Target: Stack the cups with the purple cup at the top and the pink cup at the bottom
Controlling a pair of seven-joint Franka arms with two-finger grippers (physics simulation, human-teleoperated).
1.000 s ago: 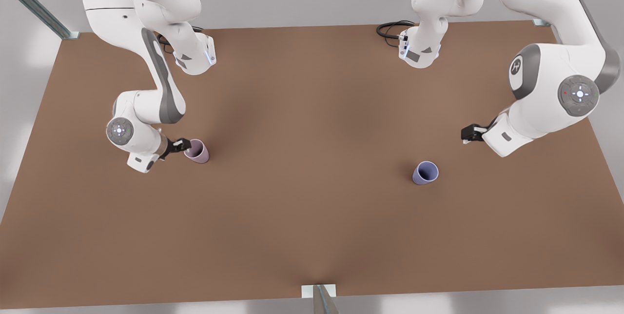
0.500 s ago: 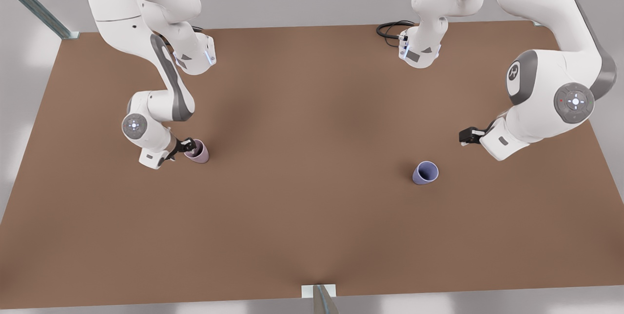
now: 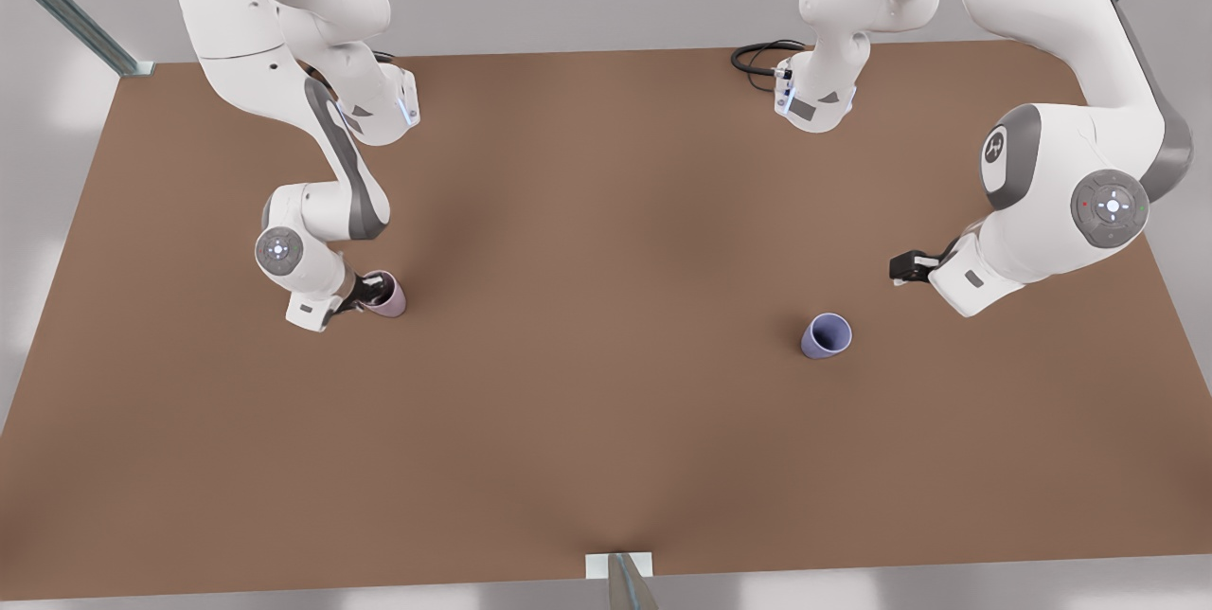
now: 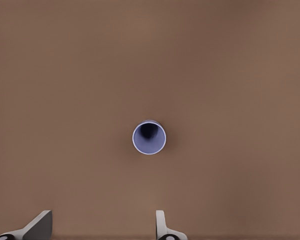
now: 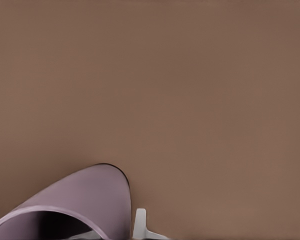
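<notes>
The right hand (image 3: 371, 293) is down at the pink cup (image 3: 386, 296), on the front view's left side of the bench (image 3: 606, 421). In the right wrist view the wall of the pink cup (image 5: 77, 202) passes between the two fingers: one fingertip (image 5: 139, 222) stands just outside the wall and the other seems to be inside the mouth. I judge that the hand straddles the rim, but I cannot tell if it already presses the wall or is only open around it. The cup stands upright on the bench with its mouth up, so its long axis is vertical.

The purple cup (image 3: 826, 336) stands upright too, well apart from the pink one, on the front view's right side. The left hand (image 3: 907, 266) hangs in the air near it, a little toward the far edge and the front view's right. In the left wrist view the purple cup (image 4: 149, 137) is seen from almost straight above, and the fingers (image 4: 160, 225) are spread wide with nothing between them.

So each arm is the nearer one to one cup. Between the two cups there is bare bench and nothing stands in the way. A black cable (image 3: 760, 56) lies at the far edge, away from the work.
</notes>
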